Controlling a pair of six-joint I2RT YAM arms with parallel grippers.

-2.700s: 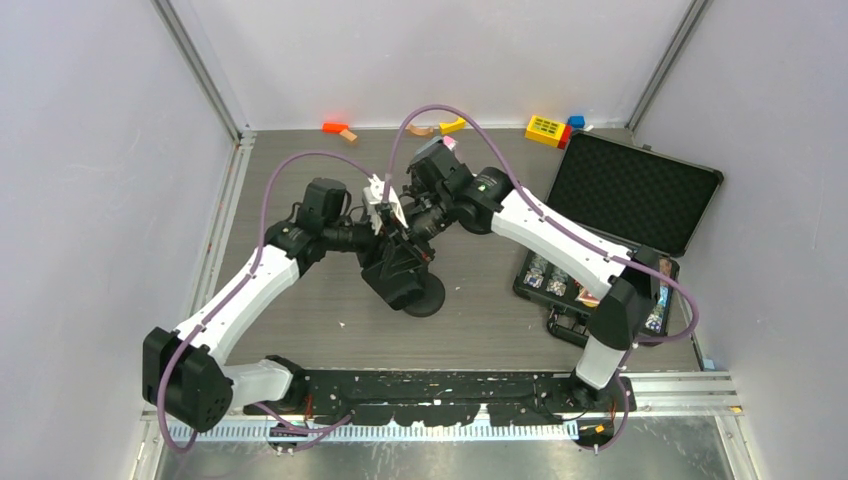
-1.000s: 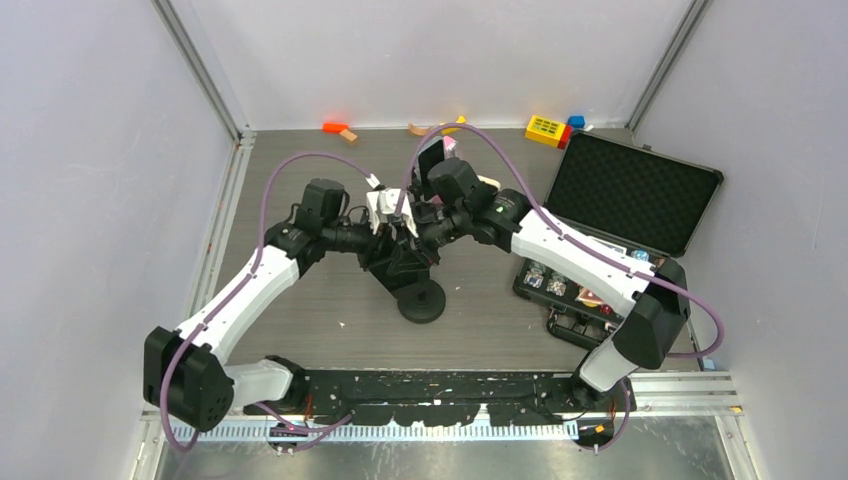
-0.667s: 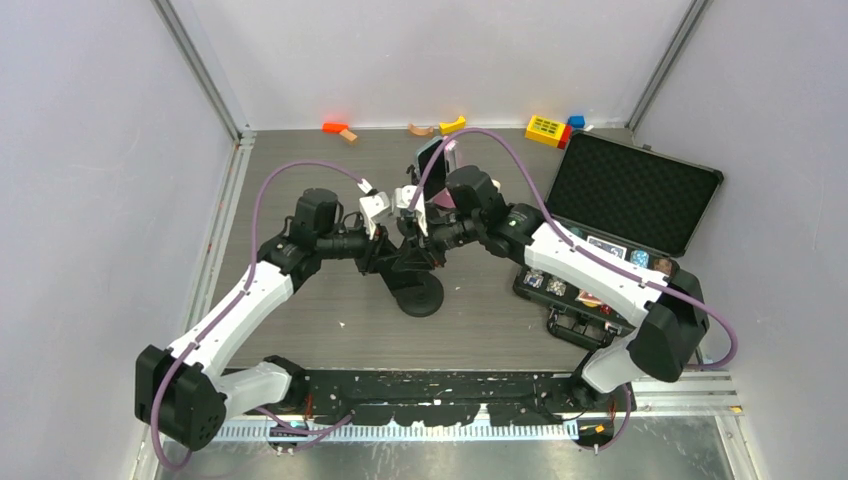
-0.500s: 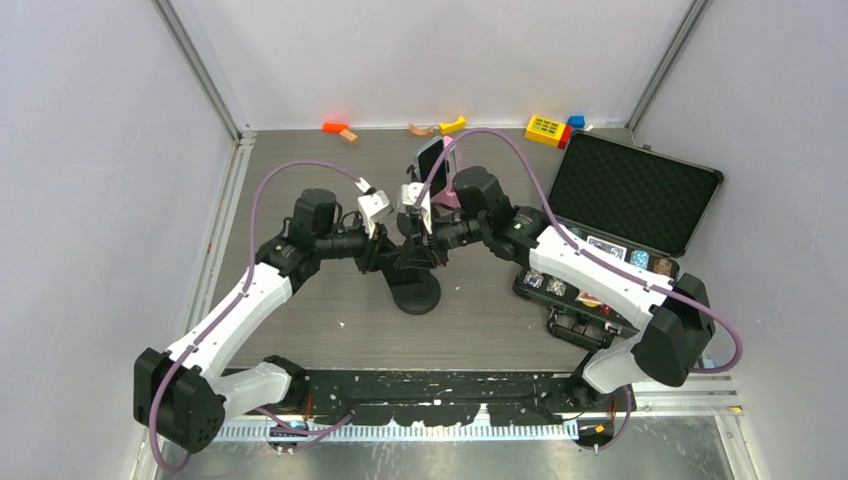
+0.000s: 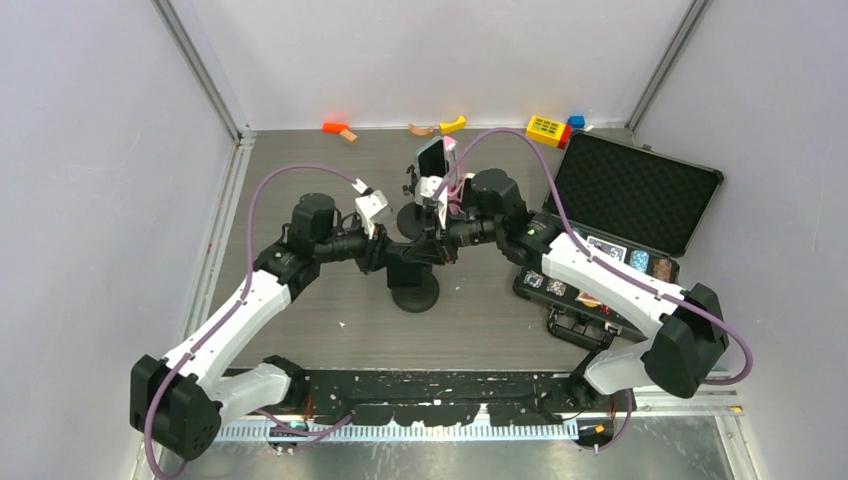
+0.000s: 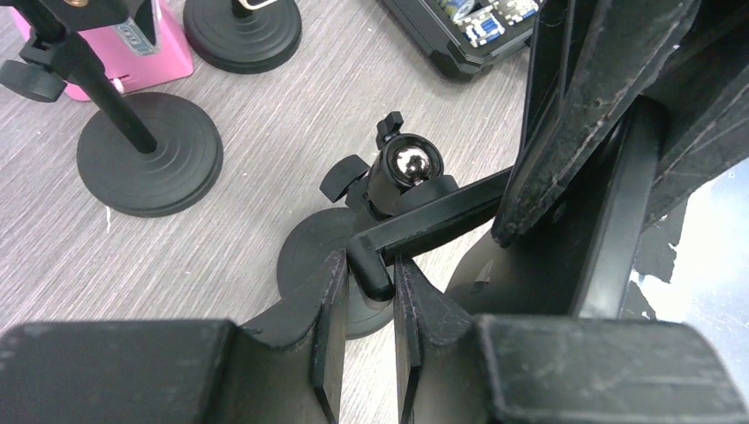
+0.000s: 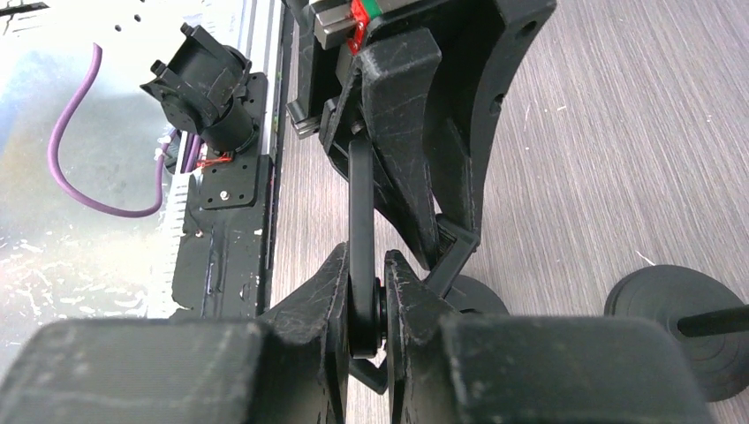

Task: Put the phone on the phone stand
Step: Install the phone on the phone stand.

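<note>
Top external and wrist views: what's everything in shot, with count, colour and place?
phone stand: one, black, table centre, between the grippers
phone: one, black, edge-on in the right gripper
spare stands: two, black, round bases, behind centre
pink box: one, pink, beside the spare stands
toy blocks: several, orange, tan, yellow, blue, along the back edge
case: one, black, open, right side, small items inside
table: one, grey wood-grain
left gripper: one, black, shut on the phone stand's cradle lip
right gripper: one, black, shut on the phone
</note>
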